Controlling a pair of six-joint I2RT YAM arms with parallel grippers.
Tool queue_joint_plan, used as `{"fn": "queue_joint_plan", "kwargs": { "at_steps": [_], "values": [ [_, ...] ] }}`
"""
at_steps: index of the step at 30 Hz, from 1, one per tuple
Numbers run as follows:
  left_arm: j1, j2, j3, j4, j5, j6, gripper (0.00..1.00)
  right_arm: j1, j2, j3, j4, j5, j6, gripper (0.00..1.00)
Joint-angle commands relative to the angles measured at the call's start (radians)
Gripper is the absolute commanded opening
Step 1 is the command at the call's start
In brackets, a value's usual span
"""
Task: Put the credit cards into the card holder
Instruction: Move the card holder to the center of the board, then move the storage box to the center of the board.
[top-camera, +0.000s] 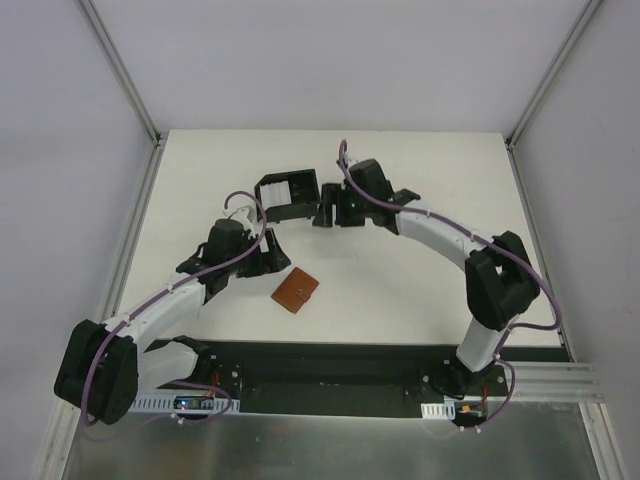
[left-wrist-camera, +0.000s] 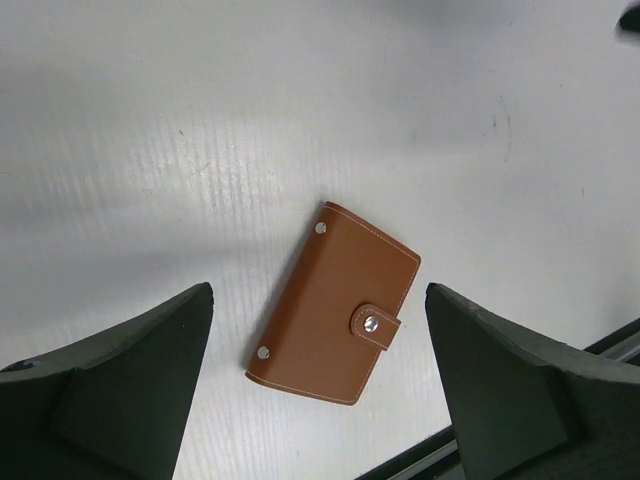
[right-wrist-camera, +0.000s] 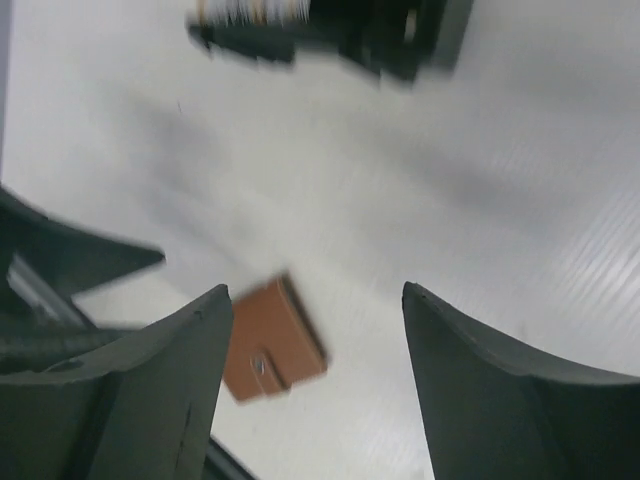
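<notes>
Pale flat credit cards (top-camera: 300, 186) in black plastic box; placing not yet done. Left gripper (left-wrist-camera: 318, 290), right gripper (right-wrist-camera: 316, 290) near it gape empty; right one goes to the box next

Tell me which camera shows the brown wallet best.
The left wrist view: the brown wallet lies whole and sharp on the table, its strap snapped shut. The top view shows it whole but small, without detail; the right wrist view shows it blurred by motion.

White arm links (top-camera: 165, 305), black joints (top-camera: 498, 285), purple cables (top-camera: 240, 193), dark wedge-shaped fingers (left-wrist-camera: 110, 390)
</notes>
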Motion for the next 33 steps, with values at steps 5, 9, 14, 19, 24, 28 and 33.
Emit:
{"fn": "queue_joint_plan", "kwargs": {
  "at_steps": [5,9,14,19,24,28,33],
  "values": [
    [-0.005,-0.136,0.027,-0.07,-0.033,-0.007,0.88,-0.05,0.359,0.628,-0.33,0.19,-0.157,0.78],
    [-0.005,-0.182,0.021,-0.092,-0.036,-0.004,0.99,-0.054,0.554,0.894,-0.425,0.21,-0.189,0.79],
    [-0.005,-0.233,0.013,-0.116,-0.037,-0.005,0.99,-0.068,0.656,1.037,-0.439,0.239,-0.193,0.81],
    [-0.005,-0.261,0.006,-0.132,-0.048,-0.004,0.99,-0.071,0.699,1.066,-0.437,0.25,-0.215,0.81],
    [-0.005,-0.255,0.007,-0.135,-0.046,-0.005,0.99,-0.074,0.683,0.997,-0.422,0.262,-0.259,0.71],
    [-0.005,-0.241,0.012,-0.135,-0.039,-0.004,0.99,-0.074,0.645,0.924,-0.385,0.262,-0.275,0.6],
    [-0.005,-0.23,0.004,-0.135,-0.046,-0.015,0.99,-0.073,0.555,0.786,-0.31,0.262,-0.27,0.55]
  ]
}}
